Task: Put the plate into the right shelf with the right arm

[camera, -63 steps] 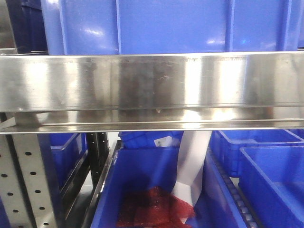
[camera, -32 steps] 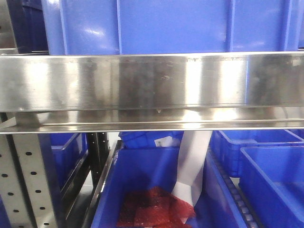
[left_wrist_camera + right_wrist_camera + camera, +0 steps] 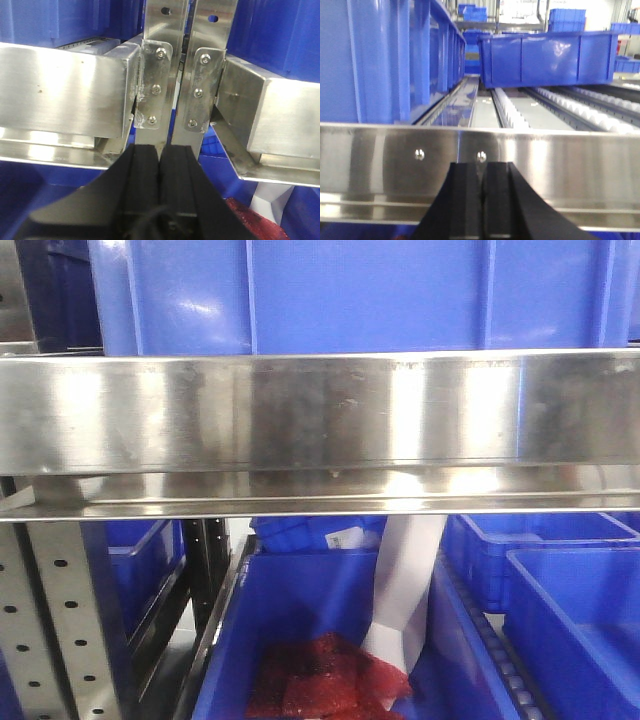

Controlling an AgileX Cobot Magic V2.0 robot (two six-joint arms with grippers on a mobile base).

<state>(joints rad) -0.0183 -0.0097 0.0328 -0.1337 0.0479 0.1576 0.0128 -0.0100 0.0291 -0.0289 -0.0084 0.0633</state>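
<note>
Nowhere in my three views can I find the plate; its place is unknown to me, so I cannot describe its look. My guess for handling: a glazed plate would be stiff, slick and chip-prone against steel; I would pinch it at the rim.

Right gripper (image 3: 481,172): black fingers pressed together, nothing between them, facing the right shelf (image 3: 545,165) at its steel front rail. Beyond the rail run roller lanes (image 3: 600,112); a blue bin (image 3: 547,57) sits across them further back, a taller bin (image 3: 385,60) to its left.

Left gripper (image 3: 160,165): fingers likewise pressed together, empty, pointed at two perforated uprights (image 3: 182,65) bolted side by side.

Front view: broad steel rail (image 3: 320,410), bin above, lower bin holding red mesh (image 3: 325,680) and white paper (image 3: 405,580).
</note>
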